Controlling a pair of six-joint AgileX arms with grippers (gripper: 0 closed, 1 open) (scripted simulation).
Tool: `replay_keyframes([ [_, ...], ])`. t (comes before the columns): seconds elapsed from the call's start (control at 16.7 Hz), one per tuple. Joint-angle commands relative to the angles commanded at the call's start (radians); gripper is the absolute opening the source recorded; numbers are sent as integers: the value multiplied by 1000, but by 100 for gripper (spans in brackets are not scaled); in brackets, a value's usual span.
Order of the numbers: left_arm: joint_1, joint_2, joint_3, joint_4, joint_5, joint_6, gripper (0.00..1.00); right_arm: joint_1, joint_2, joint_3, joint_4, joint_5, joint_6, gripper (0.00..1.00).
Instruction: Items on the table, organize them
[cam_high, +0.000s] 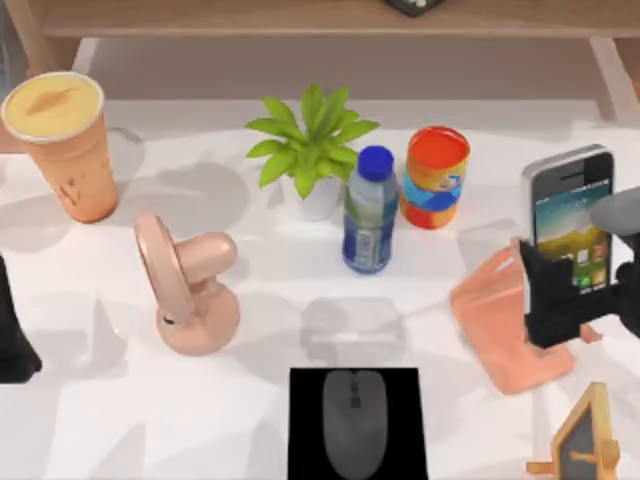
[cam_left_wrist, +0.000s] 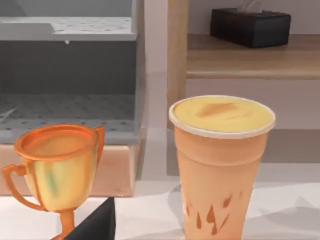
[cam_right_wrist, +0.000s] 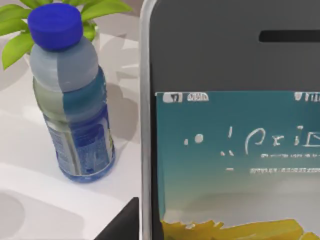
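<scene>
A silver-edged smartphone (cam_high: 567, 205) (cam_right_wrist: 230, 125) with a colourful screen stands upright at the table's right, and my right gripper (cam_high: 575, 292) is shut on its lower part, just above a salmon phone stand (cam_high: 500, 325). A dark grey mouse (cam_high: 353, 425) lies on a black pad (cam_high: 305, 440) at the front middle. The tall orange cup (cam_high: 62, 145) (cam_left_wrist: 220, 165) with a yellow top stands at the back left on the white table (cam_high: 270, 270). My left gripper (cam_high: 10, 340) is parked at the left edge, short of the cup.
Mid-table stand a pink fan (cam_high: 185, 290), a potted plant (cam_high: 310, 150), a blue-capped bottle (cam_high: 370, 210) (cam_right_wrist: 72, 105) and a red can (cam_high: 437, 175). A small wooden frame (cam_high: 585, 445) is at the front right. A gold trophy (cam_left_wrist: 57, 170) stands beside the cup. A wooden shelf (cam_high: 320, 15) runs along the back.
</scene>
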Motion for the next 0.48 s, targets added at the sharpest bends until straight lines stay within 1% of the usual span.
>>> replay_keyframes([
  [0.06, 0, 0, 0, 0, 0, 0, 100, 0, 0, 0, 0, 0, 0, 98],
  [0.12, 0, 0, 0, 0, 0, 0, 100, 0, 0, 0, 0, 0, 0, 100],
  [0.48, 0, 0, 0, 0, 0, 0, 100, 0, 0, 0, 0, 0, 0, 100],
])
